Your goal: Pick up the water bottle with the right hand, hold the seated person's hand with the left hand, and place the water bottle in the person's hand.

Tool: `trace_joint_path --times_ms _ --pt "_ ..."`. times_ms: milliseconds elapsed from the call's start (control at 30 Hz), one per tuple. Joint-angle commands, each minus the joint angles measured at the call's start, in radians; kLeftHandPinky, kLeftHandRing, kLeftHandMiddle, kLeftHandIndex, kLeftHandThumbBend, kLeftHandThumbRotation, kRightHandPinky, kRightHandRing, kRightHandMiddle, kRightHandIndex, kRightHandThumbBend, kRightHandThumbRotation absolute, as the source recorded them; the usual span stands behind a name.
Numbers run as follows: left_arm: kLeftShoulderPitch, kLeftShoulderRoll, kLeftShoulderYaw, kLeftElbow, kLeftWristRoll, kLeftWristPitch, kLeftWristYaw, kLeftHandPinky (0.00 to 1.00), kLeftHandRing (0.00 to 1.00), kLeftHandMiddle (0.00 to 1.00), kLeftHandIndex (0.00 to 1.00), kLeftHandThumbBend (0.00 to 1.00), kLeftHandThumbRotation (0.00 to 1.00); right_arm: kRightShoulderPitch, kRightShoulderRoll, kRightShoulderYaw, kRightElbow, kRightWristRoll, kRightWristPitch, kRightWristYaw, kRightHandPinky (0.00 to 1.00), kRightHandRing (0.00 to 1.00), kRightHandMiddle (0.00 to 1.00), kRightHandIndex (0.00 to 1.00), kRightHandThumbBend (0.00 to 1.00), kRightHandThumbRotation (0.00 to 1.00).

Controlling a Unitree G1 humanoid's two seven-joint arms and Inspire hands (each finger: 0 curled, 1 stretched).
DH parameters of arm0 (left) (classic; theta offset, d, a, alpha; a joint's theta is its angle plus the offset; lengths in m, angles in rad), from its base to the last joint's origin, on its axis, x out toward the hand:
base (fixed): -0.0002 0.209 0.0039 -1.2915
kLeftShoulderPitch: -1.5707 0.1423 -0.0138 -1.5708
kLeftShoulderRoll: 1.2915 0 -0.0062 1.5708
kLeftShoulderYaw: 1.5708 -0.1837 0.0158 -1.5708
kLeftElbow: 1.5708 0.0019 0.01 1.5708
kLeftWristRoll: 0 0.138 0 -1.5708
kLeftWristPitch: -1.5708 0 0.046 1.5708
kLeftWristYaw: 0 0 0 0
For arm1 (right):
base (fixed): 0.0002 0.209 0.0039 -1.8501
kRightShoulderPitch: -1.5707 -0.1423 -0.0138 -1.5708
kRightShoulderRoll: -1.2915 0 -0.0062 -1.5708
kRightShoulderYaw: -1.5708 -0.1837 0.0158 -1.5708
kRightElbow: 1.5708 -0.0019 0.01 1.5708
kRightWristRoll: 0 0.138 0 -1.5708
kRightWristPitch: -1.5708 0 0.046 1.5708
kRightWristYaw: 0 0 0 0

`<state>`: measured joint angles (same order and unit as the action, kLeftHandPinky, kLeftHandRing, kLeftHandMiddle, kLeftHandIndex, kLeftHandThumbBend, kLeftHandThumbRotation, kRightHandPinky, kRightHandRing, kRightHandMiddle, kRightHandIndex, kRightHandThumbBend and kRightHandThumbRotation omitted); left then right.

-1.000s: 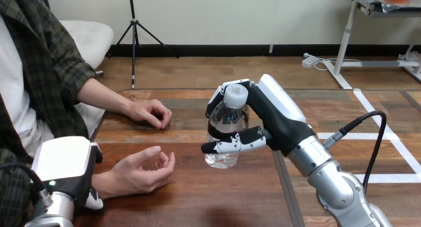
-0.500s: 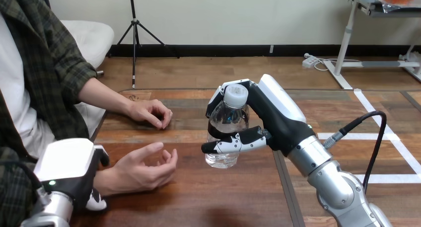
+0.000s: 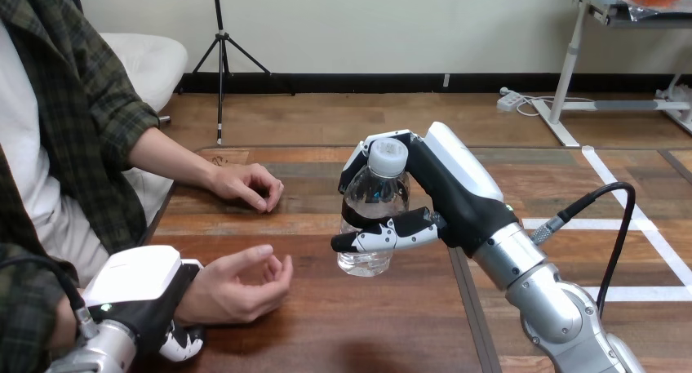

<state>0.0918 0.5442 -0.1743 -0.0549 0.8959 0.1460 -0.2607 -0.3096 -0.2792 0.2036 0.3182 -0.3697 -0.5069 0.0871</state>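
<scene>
One clear plastic water bottle with white cap (image 3: 371, 197), clamped upright in right hand (image 3: 457, 202) over wooden table (image 3: 367, 324) middle. Left hand (image 3: 135, 287) curled round person's wrist (image 3: 194, 293) near table's front left corner.

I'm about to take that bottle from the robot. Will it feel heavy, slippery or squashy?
The bottle is small, so probably light; its fill is hard to judge. Its clear thin-looking wall would likely dent under a firm squeeze. Smooth plastic, so possibly slippery.

The head camera looks forward and down across the wooden table (image 3: 367, 324), from well above its surface.
</scene>
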Motion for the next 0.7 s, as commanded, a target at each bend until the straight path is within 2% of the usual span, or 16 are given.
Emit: trace_joint_path --times_ms 0,167,467,667 --pt "-0.001 -0.024 -0.076 0.001 -0.073 -0.058 -0.069 0.60 0.69 0.73 0.73 0.85 0.00 -0.063 -0.001 -0.024 -0.043 0.023 -0.015 -0.006 0.35 0.38 0.43 0.43 0.76 0.00" --pt "-0.003 -0.026 -0.078 0.001 -0.096 -0.058 -0.073 0.60 0.70 0.73 0.73 0.85 0.00 -0.063 -0.002 -0.024 -0.040 0.025 -0.018 -0.006 0.35 0.38 0.43 0.43 0.76 0.00" --pt "-0.011 -0.028 -0.092 0.002 -0.086 -0.045 -0.071 0.61 0.70 0.73 0.73 0.84 0.00 -0.062 -0.001 -0.025 -0.044 0.022 -0.010 -0.006 0.35 0.38 0.43 0.43 0.76 0.00" --pt "-0.013 -0.039 -0.098 0.008 -0.061 -0.034 -0.037 0.60 0.69 0.73 0.73 0.84 0.00 -0.063 -0.002 -0.026 -0.043 0.019 -0.015 -0.009 0.35 0.38 0.43 0.43 0.76 0.00"
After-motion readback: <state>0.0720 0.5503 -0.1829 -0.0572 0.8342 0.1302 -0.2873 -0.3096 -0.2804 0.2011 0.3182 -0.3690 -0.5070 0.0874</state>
